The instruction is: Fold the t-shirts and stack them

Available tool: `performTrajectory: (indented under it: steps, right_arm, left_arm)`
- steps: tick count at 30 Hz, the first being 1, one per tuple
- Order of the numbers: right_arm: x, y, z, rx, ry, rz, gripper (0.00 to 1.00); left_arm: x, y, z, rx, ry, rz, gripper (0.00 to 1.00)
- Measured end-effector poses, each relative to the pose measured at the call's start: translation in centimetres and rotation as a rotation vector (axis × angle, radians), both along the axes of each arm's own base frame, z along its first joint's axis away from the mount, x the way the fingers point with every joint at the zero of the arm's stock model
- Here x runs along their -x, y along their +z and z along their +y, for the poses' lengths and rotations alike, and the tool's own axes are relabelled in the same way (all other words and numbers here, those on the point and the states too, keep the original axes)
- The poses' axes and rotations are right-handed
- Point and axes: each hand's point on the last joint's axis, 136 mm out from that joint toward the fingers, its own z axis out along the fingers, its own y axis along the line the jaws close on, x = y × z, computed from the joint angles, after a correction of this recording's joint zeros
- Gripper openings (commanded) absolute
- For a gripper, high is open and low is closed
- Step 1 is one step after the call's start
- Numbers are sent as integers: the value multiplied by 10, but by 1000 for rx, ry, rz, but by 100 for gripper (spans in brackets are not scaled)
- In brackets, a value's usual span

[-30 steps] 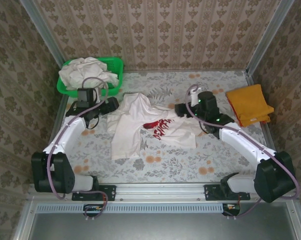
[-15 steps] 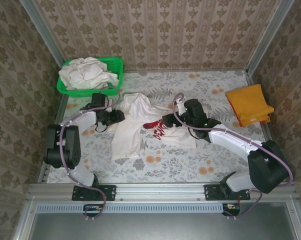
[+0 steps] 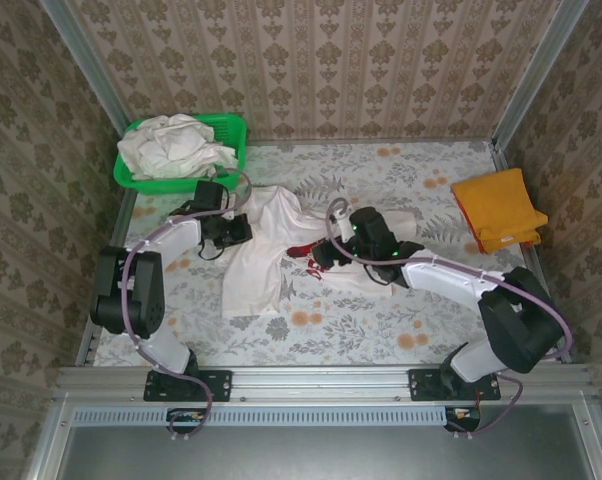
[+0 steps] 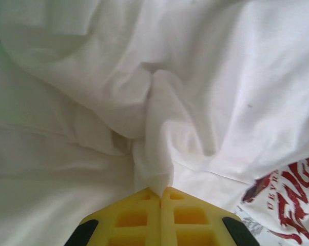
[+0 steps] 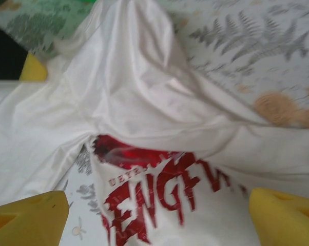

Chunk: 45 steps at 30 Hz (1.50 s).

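While printed t-shirt (image 3: 266,270) lies rumpled on tabletop (image 3: 381,335), left end effector (image 4: 160,190) clamped on pinched cloth ridge, right end effector (image 3: 319,255) open over red lettering. Imo grab opposite edge, pull taut, flatten. Left wrist cam shows pinch; overhead adds folded orange t-shirt (image 3: 496,208), off-white t-shirts (image 3: 176,145) in green basket (image 3: 236,125).

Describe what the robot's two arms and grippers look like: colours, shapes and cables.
The left arm and right arm both have white links between bulky black joints, with a greyish-purple cable looping along each. The left gripper has yellow fingers moulded with square recesses, with black at their outer edges. The right gripper has fingers of the same yellow, shaped as blunt wedges.
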Motion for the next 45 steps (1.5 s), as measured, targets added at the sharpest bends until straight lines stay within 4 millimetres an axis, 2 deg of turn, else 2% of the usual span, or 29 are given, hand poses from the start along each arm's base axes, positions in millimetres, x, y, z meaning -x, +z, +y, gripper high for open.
performTrajectory:
  steps: [4, 8, 13, 16, 18, 20, 22, 25, 28, 33, 35, 40, 42, 45]
  right_arm:
    - [19, -13, 45, 9, 115, -5, 92]
    - [49, -28, 103, 28, 302, -67, 92]
    - [90, -63, 168, 101, 542, -142, 91]
    - [102, -76, 200, 137, 634, -194, 85]
    - [105, -83, 216, 148, 667, -216, 76]
    - [104, -92, 221, 168, 673, -220, 66]
    - [101, -100, 222, 189, 672, -207, 51]
    - [104, -102, 220, 206, 683, -196, 25]
    - [109, -102, 213, 227, 698, -186, 0]
    - [115, -94, 189, 241, 684, -156, 0]
    - [115, -85, 184, 225, 671, -158, 0]
    - [106, -41, 179, 121, 624, -190, 0]
    - [100, -22, 176, 77, 607, -213, 0]
    - [93, 1, 170, 24, 589, -232, 0]
  left_arm:
    - [2, 15, -8, 13, 4, -13, 2]
    - [3, 14, -7, 17, 26, 8, 2]
    - [1, 14, -2, 45, 70, 32, 6]
    - [0, 14, 1, 67, 93, 45, 9]
    - [1, 13, 3, 79, 103, 52, 17]
    - [2, 9, 5, 86, 115, 64, 32]
    - [6, 2, 9, 89, 132, 83, 44]
    - [12, -7, 15, 84, 146, 105, 52]
    - [16, -11, 17, 82, 148, 109, 55]
    - [27, -2, 22, 77, 162, 62, 65]
    - [31, 10, 28, 70, 178, 16, 76]
    - [36, 51, 45, 88, 242, -126, 94]
    - [41, 55, 53, 101, 275, -148, 96]
    - [54, 44, 59, 130, 320, -125, 99]
